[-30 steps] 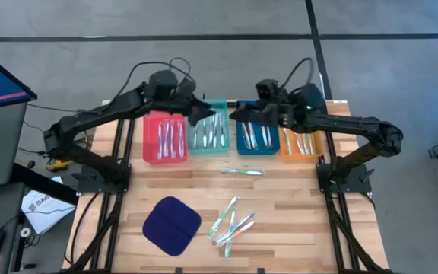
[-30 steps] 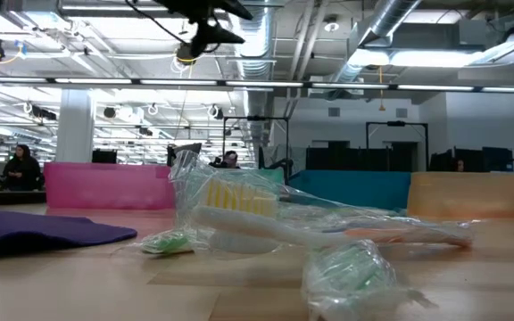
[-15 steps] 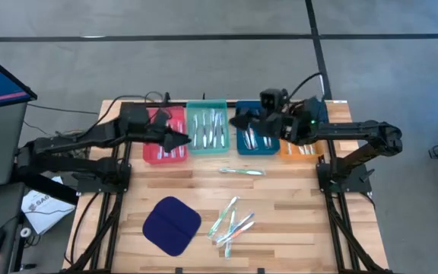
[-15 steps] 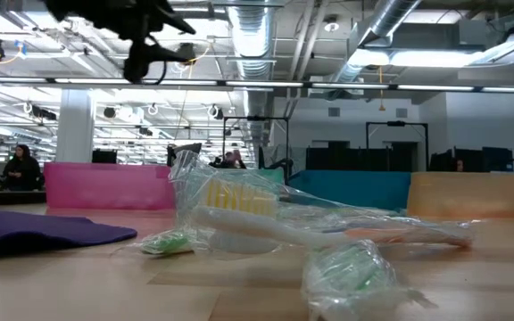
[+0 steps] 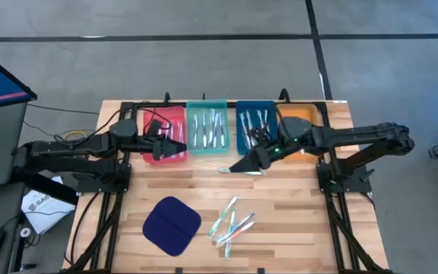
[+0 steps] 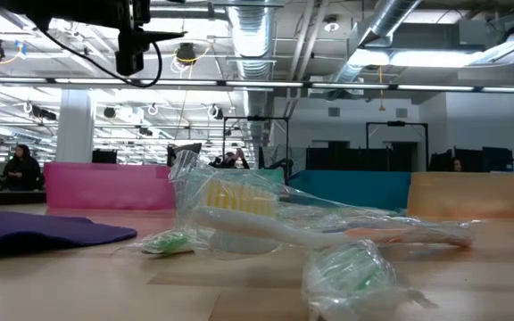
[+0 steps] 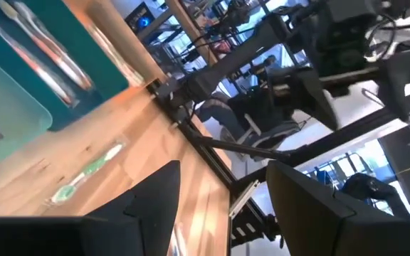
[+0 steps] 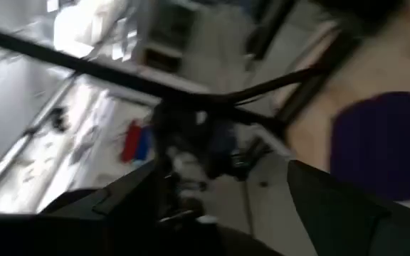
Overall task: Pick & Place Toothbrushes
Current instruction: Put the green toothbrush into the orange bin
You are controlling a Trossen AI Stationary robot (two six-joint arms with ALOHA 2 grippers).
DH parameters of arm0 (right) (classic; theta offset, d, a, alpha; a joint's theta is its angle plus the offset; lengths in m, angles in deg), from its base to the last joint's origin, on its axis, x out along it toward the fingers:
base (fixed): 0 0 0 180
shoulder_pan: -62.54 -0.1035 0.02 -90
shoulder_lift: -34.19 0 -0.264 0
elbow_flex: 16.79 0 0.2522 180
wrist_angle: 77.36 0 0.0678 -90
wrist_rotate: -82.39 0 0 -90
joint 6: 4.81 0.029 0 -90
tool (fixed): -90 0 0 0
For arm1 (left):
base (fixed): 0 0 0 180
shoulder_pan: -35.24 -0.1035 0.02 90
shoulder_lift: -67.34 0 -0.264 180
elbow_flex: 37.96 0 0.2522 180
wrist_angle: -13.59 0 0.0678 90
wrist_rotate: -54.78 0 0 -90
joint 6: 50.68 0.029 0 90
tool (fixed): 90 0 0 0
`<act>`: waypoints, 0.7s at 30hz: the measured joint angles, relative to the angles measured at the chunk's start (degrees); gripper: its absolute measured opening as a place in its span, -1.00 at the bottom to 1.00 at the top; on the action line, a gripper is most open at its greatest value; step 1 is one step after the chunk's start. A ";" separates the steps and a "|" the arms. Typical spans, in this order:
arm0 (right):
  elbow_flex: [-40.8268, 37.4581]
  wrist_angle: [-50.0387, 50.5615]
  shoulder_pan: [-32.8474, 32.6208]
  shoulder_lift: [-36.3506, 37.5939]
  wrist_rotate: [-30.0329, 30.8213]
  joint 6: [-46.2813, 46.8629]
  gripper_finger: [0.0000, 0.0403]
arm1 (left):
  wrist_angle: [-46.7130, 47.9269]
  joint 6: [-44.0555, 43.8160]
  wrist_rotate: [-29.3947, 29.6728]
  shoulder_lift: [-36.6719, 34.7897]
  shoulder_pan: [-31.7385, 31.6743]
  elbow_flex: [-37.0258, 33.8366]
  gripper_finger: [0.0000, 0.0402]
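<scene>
One wrapped toothbrush [image 5: 251,173] lies alone on the wood just in front of the trays; it also shows in the left wrist view [image 7: 87,171]. Several more toothbrushes [image 5: 230,221] lie in a loose pile near the table's front edge, close up in the low view [image 6: 266,223]. Others lie in the red [image 5: 175,116], teal [image 5: 207,151], blue [image 5: 242,129] and orange [image 5: 301,116] trays. My right gripper [image 5: 240,165] is open, high above the lone toothbrush's left end; I see no touch. My left gripper [image 5: 178,149] is open and empty over the red tray's near right corner.
A dark blue cloth pad [image 5: 171,226] lies at the front left, also in the right wrist view [image 8: 379,142]. The four trays stand side by side along the far edge. Bare wood lies between the trays and the pile. A person [image 6: 20,165] sits in the room behind.
My left gripper has drawn back from over the teal tray toward the table's left and near side, ending over the red tray's near corner. My right gripper has gone from over the blue tray toward the near edge and down, still well above the table. The toothbrushes have not moved.
</scene>
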 joint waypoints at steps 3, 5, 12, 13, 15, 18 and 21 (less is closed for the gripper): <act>0.00 7.45 -0.46 2.00 5.04 -1.51 0.45 | 0.00 0.00 0.43 0.24 0.69 0.00 0.02; 0.00 10.02 -0.46 2.78 8.90 -1.67 0.45 | -0.24 0.00 0.68 0.23 0.88 0.00 0.02; 0.04 10.24 -1.27 3.40 15.28 5.29 0.44 | -0.61 -1.19 0.78 0.23 0.93 0.00 0.02; 0.04 10.92 -1.52 3.25 15.71 6.58 0.44 | -0.64 -1.20 0.78 0.23 0.93 0.00 0.02; 0.05 11.13 -1.89 2.60 16.65 9.07 0.44 | -0.73 -1.22 0.78 0.23 0.93 0.00 0.02; -0.07 11.97 -2.01 1.74 17.60 11.57 0.44 | -0.99 -1.22 0.78 0.25 0.93 0.00 0.02; 0.17 11.62 -1.70 0.11 19.40 12.00 0.44 | -1.01 -1.22 0.78 0.25 0.93 0.00 0.02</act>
